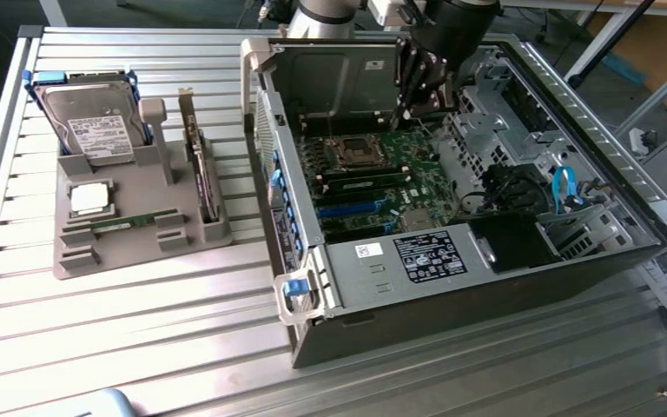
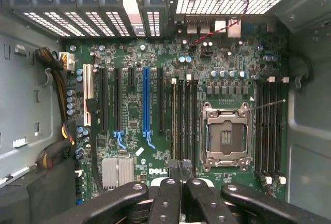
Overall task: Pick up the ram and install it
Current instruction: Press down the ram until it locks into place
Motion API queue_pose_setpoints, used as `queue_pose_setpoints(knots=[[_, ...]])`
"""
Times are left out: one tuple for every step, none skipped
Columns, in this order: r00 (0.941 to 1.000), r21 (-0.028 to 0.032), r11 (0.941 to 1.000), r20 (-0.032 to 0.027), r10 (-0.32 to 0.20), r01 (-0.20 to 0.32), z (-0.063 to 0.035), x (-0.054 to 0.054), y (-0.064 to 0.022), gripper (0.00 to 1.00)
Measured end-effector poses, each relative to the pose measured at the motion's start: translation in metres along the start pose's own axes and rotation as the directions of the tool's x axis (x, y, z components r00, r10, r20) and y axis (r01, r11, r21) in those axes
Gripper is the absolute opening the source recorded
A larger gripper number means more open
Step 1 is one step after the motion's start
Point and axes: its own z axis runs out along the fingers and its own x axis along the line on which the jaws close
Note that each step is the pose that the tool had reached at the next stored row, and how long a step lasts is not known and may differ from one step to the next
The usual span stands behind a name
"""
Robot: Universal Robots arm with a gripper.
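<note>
One ram, a thin green stick, lies flat in the grey holder tray at the exterior view's left. A second green strip sits among the black memory slots beside the processor socket; in the wrist view it is a thin line standing in one slot. My gripper hangs inside the open computer case, well above the motherboard. In the wrist view its fingertips are shut together over the near ends of the memory slots. I see nothing between them.
The tray also carries a hard drive, a square silver processor and an upright dark expansion card. Case walls, a drive cage and cables surround the motherboard. Slatted metal tabletop lies around the case.
</note>
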Motion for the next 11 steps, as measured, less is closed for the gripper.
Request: queue_pose_setpoints(knots=[[1.0, 0.0, 1.0, 0.0, 0.0, 0.0, 0.0, 0.0, 0.0, 0.1], [1.0, 0.0, 1.0, 0.0, 0.0, 0.0, 0.0, 0.0, 0.0, 0.1], [1.0, 0.0, 1.0, 0.0, 0.0, 0.0, 0.0, 0.0, 0.0, 0.1], [1.0, 0.0, 1.0, -0.0001, 0.0, 0.0, -0.0005, -0.0001, 0.0, 0.1], [1.0, 0.0, 1.0, -0.0002, 0.0, 0.0, -0.0016, -0.0001, -0.0001, 0.1], [1.0, 0.0, 1.0, -0.0001, 0.0, 0.0, -0.0027, -0.0001, 0.0, 0.1], [1.0, 0.0, 1.0, -0.0001, 0.0, 0.0, -0.004, -0.0001, 0.0, 0.1], [1.0, 0.0, 1.0, -0.0001, 0.0, 0.0, -0.0051, -0.0001, 0.0, 0.1], [1.0, 0.0, 1.0, -0.0001, 0.0, 0.0, -0.0061, -0.0001, 0.0, 0.1], [1.0, 0.0, 1.0, 0.0001, 0.0, 0.0, -0.006, -0.0001, 0.0, 0.1], [1.0, 0.0, 1.0, 0.0001, 0.0, 0.0, -0.006, -0.0001, 0.0, 0.1]])
